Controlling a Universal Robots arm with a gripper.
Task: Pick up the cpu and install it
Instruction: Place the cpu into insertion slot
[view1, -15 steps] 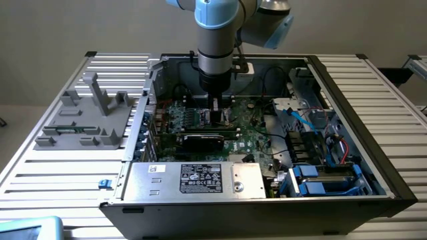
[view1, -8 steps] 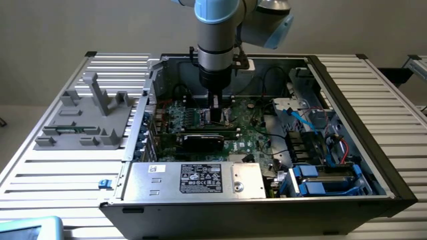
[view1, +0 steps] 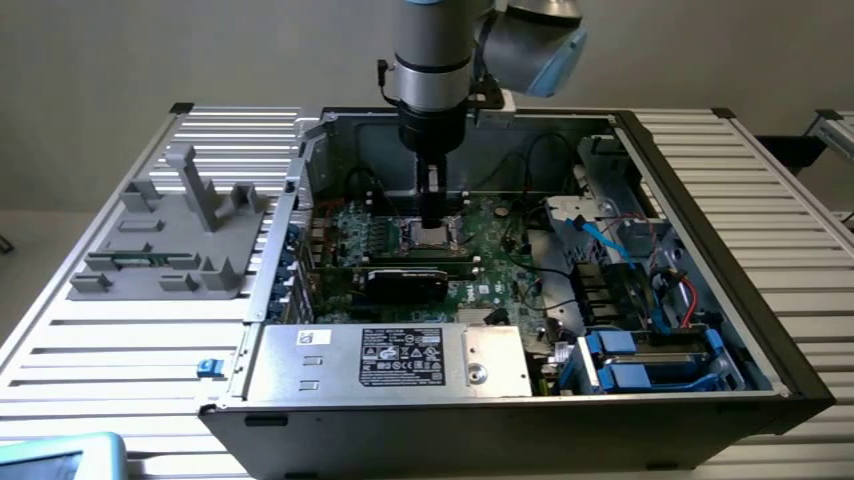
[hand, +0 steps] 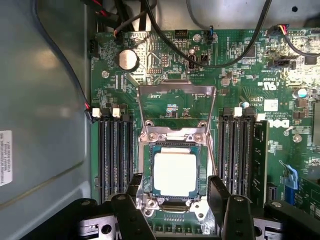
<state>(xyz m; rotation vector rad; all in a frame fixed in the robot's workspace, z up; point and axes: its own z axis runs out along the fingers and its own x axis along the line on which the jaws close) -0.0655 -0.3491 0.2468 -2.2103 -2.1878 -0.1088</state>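
Position: my arm (view1: 430, 60) comes straight down into the open computer case (view1: 534, 430), and my gripper (view1: 430, 212) is low over the middle of the green motherboard (hand: 240, 65).
Jaws: spread wide, holding nothing. One black finger stands on each side of the socket (hand: 150, 136). The fingers (hand: 217, 192) are clear of the chip's edges, with a strip of socket frame showing between each finger and the chip.
Cpu, place: the cpu (hand: 174, 173) lies flat in the socket, square to it and directly between my fingers.
Cpu, look: a small flat square. The top is pale, shiny silver-grey metal that catches the light strongly enough to read almost white. The lid has rounded corners, and a thin dark green rim runs round it. I cannot make out any markings on the lid.
Socket: a bright metal frame surrounds the chip, with screws at the corners.
Load plate: the load plate (hand: 176, 102) is swung open and lies back on the board on the far side of the socket from my fingers.
Neighbours: rows of black memory slots (hand: 115, 150) flank the socket on both sides. A round coin cell (hand: 128, 59) sits beyond the load plate, and black cables (hand: 165, 40) loop over the board.
Outside the case: a grey fixture block (view1: 174, 240) stands on the slatted table (view1: 747, 200), at the exterior view's left and well apart from me.
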